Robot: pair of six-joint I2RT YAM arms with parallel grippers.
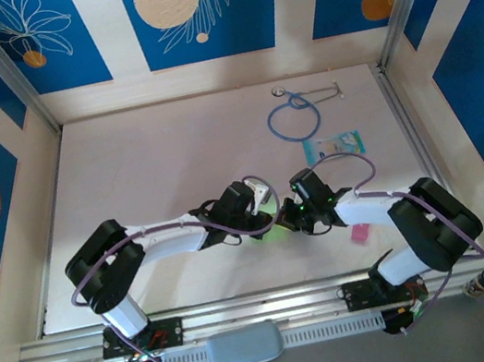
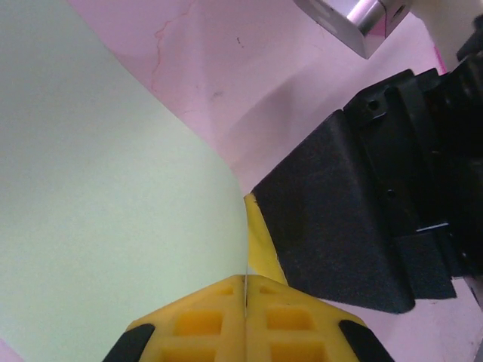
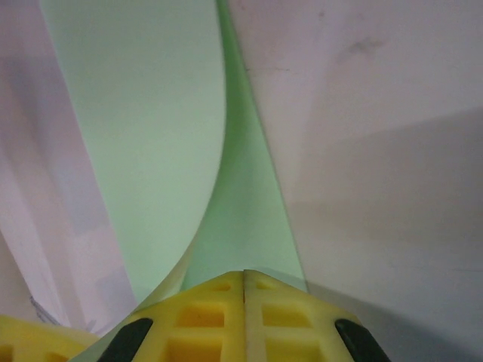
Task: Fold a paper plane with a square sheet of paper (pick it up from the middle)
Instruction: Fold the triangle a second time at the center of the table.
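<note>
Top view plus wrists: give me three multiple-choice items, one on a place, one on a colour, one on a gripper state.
1. Where on the table is the stethoscope?
A far right
B near left
C under the left arm

2. Colour of the paper?
A pink
B white
C light green

3. State of the right gripper?
A wide open
B shut on the paper
C shut on a card

Answers:
1 A, it lies towards the far right corner.
2 C, both wrist views show it pale green.
3 B, the yellow fingers meet with the paper coming out between them.
</note>
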